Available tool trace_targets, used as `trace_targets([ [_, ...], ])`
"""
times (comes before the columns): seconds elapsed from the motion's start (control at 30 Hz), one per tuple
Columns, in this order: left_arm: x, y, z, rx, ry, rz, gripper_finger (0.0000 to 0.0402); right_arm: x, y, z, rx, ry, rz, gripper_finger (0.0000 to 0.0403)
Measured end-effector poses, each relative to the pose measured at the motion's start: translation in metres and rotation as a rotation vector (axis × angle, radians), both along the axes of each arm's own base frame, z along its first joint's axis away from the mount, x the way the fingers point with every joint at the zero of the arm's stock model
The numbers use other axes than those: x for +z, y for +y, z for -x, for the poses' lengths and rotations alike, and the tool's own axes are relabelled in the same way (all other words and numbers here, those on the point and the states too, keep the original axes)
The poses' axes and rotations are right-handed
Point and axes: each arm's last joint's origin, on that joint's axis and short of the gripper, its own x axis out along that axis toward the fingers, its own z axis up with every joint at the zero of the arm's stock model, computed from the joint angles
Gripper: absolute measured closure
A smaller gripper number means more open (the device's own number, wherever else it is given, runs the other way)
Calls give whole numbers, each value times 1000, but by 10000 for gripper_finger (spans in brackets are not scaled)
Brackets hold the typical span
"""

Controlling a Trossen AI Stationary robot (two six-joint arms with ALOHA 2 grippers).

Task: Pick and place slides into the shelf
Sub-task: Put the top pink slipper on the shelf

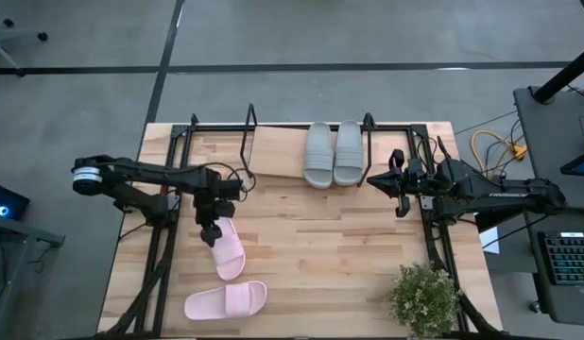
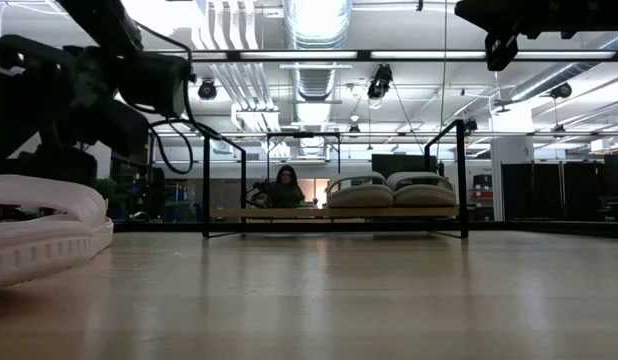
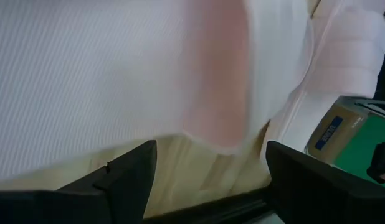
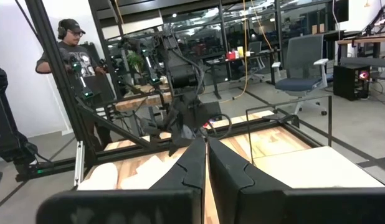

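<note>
Left gripper (image 1: 211,233) spread wide, hovering over the heel end of the nearer pink slide (image 1: 228,251), whose long axis runs away from the shelf (image 1: 273,144). Right gripper (image 1: 397,182) clenched empty, parked shelf-side.

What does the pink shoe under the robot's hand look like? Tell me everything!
It is a pale pink slide of soft-looking foam, with a wide strap across the top and an open toe. It lies flat, sole down, on the wooden tabletop, angled a little. The left gripper sits over one end with its fingers open above it. Its twin, the other pink slide, lies nearby, not touching it.
</note>
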Motion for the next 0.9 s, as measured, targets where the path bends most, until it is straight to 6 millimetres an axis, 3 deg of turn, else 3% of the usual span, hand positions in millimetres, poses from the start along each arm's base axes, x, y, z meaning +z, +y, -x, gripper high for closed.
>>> trace_targets([
  [0.27, -6, 0, -3, 0, -133, 0, 116, 0, 0, 0, 0, -2, -26, 394],
  [0.5, -10, -1, -4, -1, -146, 58, 118, 0, 0, 0, -1, -2, -26, 394],
  [0.9, -23, 0, -15, -23, -156, 92, 198, 0, -1, 0, -23, -2, -27, 394],
])
